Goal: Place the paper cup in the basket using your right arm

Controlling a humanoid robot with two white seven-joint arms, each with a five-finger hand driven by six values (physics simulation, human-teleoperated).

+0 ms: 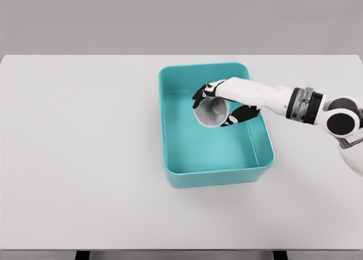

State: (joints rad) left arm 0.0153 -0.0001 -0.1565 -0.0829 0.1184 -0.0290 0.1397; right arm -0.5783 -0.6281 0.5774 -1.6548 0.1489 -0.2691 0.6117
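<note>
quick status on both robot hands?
Left robot hand: not in view.
Right robot hand: closed on the paper cup, over the basket.

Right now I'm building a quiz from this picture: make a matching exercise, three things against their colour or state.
Things:
1. paper cup
2. basket
3. table

Descriptions:
A. teal, open-topped
B. pale grey, flat, bears the rest
C. white, tilted, held by the right hand over the basket

Pairs: 1-C, 2-A, 3-B
</note>
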